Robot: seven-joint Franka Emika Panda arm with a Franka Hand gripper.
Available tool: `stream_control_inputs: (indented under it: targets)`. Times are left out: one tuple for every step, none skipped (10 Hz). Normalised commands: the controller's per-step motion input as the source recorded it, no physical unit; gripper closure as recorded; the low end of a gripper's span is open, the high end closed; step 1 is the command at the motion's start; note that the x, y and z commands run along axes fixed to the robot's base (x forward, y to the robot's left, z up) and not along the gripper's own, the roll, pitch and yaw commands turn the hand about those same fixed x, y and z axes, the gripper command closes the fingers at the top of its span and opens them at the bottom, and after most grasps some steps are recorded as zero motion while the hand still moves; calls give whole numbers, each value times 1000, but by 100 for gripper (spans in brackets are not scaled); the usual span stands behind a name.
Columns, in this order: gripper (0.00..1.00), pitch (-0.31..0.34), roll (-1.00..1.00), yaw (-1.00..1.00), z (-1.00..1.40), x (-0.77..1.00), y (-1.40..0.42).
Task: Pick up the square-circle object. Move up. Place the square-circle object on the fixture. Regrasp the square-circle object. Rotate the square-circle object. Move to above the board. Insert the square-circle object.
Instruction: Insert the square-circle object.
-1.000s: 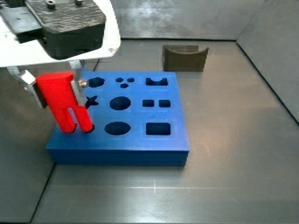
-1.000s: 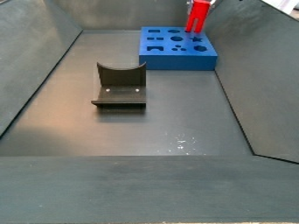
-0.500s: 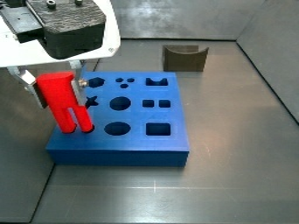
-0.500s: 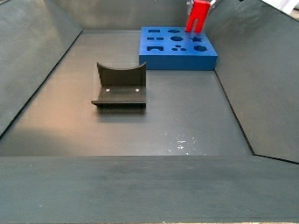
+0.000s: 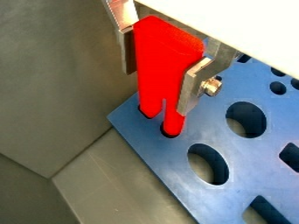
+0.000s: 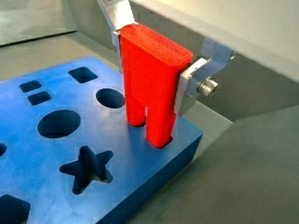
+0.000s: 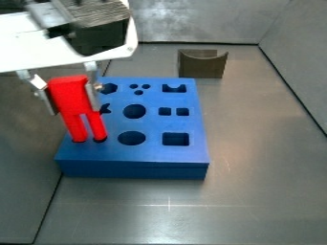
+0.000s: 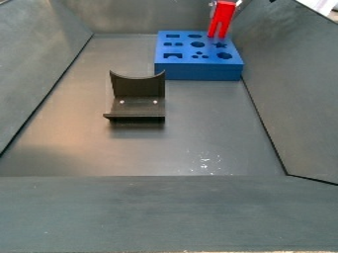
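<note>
Red plastic, the two-pronged square-circle object [image 5: 163, 74] stands upright with its prongs at holes near a corner of the large blue slab board [image 5: 222, 188]; the silver-plated gripper [image 5: 163, 61] clamps its head, likely to keep the prongs aligned. A wrist view [image 6: 149, 83] shows the same grip. In a side view the block [image 7: 75, 110] sits at that corner; the dark olive notched fixture [image 7: 202, 63] stands well apart, empty.

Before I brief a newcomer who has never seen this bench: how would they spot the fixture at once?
Start at the big blue board at the far end, where the gripper holds the red square-circle object. Come nearer along the grey floor to the fixture standing alone. It is a small dark bracket with a curved notch on top.
</note>
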Motion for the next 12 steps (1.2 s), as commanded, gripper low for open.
stream_control_inputs:
  targets:
    - [100,0,0,234,-1000,383,0]
    - [100,114,163,-169,-854,397,0]
    - [100,0,-7,0,0,0,0]
    - [100,0,0,0,-31,0,0]
    - [100,-7,201,-220,-977,0,0]
    - [100,-1,211,-229,-980,0,0]
    - [100,0,190,-357,-1000,69,0]
    - [100,0,216,-486,-989,194,0]
    - [100,0,201,-477,-1000,191,0]
    - [100,0,187,-477,-1000,189,0]
    - [100,0,179,-346,-1000,140,0]
    - [100,0,139,0,-980,286,0]
